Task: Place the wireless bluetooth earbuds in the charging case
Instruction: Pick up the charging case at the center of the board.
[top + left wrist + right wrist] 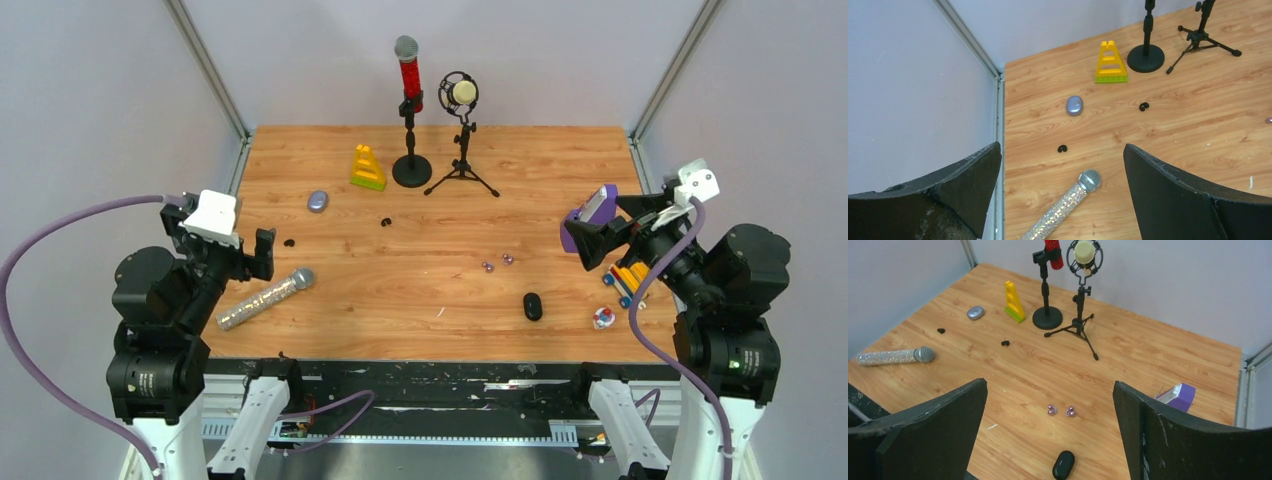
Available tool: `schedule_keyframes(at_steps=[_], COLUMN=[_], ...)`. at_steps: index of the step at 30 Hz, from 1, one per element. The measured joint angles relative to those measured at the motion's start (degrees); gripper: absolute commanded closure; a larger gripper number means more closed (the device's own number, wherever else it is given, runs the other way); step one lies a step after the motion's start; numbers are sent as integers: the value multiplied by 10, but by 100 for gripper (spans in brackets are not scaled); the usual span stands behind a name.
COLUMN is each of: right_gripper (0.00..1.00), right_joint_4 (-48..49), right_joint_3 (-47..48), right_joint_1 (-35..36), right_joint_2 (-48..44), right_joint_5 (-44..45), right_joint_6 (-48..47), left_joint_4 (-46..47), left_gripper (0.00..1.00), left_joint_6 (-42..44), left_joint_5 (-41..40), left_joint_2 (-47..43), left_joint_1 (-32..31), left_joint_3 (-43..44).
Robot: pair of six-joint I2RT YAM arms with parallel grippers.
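Note:
Two shiny purple earbuds [1052, 410] [1070, 411] lie side by side mid-table, with a closed black charging case [1063, 465] just nearer. One black earbud [1062, 148] lies near the left edge and another [1144, 106] lies further in. A closed grey-blue case [1074, 105] sits behind them. My left gripper [250, 255] hovers open over the left edge, nothing between its fingers. Above the right side my right gripper [592, 245] is open too and holds nothing; in its wrist view the purple earbuds and black case show between its fingers [933, 435].
A glitter microphone [265, 298] lies under the left gripper. At the back stand a yellow toy block [367, 168], a red microphone on a round-base stand [411, 170] and a studio microphone on a tripod [461, 170]. A purple box [1180, 396] and small toys [625, 280] sit at the right.

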Motion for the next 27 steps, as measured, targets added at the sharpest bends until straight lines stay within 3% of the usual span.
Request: schedule_keyframes(at_steps=[12,27], right_gripper=[0,0], right_joint_4=[38,88], right_joint_3=[-111,-189], right_joint_1=[0,13], right_joint_2=[2,7], right_joint_5=[-30,-38], right_joint_6=[-15,-15], left_joint_4=[32,98], left_gripper=[0,0], left_joint_6=[14,64], left_joint_5=[52,107], left_joint_2=[24,42], left_joint_1=[0,0], left_joint_3=[-41,-208])
